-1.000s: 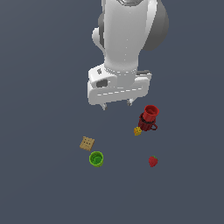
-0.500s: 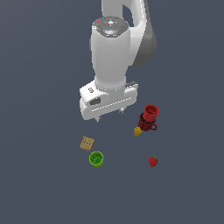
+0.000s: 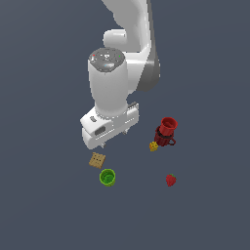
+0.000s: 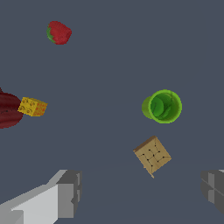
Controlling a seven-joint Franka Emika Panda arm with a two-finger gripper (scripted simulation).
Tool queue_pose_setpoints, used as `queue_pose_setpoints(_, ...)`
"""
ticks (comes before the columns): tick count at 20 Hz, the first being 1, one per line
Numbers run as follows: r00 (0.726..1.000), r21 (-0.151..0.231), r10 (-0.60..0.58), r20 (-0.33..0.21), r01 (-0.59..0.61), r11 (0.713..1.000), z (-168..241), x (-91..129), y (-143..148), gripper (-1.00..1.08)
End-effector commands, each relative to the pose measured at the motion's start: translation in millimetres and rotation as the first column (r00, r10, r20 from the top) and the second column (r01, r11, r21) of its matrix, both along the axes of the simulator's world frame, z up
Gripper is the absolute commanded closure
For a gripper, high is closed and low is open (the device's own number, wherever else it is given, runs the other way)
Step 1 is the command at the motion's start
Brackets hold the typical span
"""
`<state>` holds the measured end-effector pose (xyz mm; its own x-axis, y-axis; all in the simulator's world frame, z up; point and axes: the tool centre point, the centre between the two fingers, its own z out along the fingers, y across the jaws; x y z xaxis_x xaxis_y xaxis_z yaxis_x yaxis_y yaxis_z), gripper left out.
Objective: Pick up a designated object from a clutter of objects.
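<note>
The designated object, a flat tan cracker point(image 3: 97, 159) point(image 4: 152, 155) with a grid of dots, lies on the dark floor beside the green cup point(image 3: 107, 177) point(image 4: 162, 106). My gripper point(image 3: 115, 138) point(image 4: 140, 190) hovers just above and slightly to the exterior view's right of the cracker, not touching it. It is open, its fingers point(image 4: 65, 194) spread wide with nothing between them. The rest of the clutter of objects is a dark red mug point(image 3: 167, 130) point(image 4: 6, 109), a bright red cup at its top, a tiny yellow block point(image 3: 154, 146) point(image 4: 33, 106) touching the mug's base, and a red strawberry point(image 3: 170, 180) point(image 4: 58, 33).
The arm's white body rises behind the gripper and hides the floor beyond it. Mug, red cup, block and strawberry sit well to the exterior view's right of the cracker. The green cup stands upright about one cracker's width from it.
The arm has swung toward the exterior view's left and lowered, bringing the gripper from near the mug to just above the cracker. No object has moved.
</note>
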<state>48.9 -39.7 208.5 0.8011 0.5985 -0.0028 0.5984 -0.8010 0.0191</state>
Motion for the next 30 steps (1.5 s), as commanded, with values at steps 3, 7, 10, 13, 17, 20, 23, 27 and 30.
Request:
queue_pose_setpoints(3,0.996,0.002,0.091,-0.003,-0.091,0.996,-20.4,3.7,-14.6,-0.92)
queue_pose_setpoints(7,0.985,0.004,0.17,-0.005,-0.17,0.985,-38.7,5.9,-27.5,-0.92)
queue_pose_setpoints(10,0.973,0.005,0.229,-0.006,-0.229,0.973,-52.6,6.9,-37.2,-0.92)
queue_pose_setpoints(13,0.958,0.007,0.287,-0.008,-0.287,0.958,-66.5,7.4,-46.9,-0.92)
queue_pose_setpoints(17,0.932,0.009,0.362,-0.009,-0.362,0.932,-85.3,7.3,-59.8,-0.92)
queue_pose_setpoints(20,0.909,0.011,0.417,-0.009,-0.417,0.909,-99.4,6.6,-69.5,-0.92)
queue_pose_setpoints(23,0.884,0.013,0.467,-0.01,-0.467,0.884,-112.7,5.4,-78.4,-0.92)
queue_pose_setpoints(27,0.854,0.014,0.52,-0.01,-0.52,0.854,-127.2,3.6,-88.0,-0.92)
queue_pose_setpoints(30,0.836,0.015,0.549,-0.009,-0.549,0.836,-135.5,2.3,-93.5,-0.92)
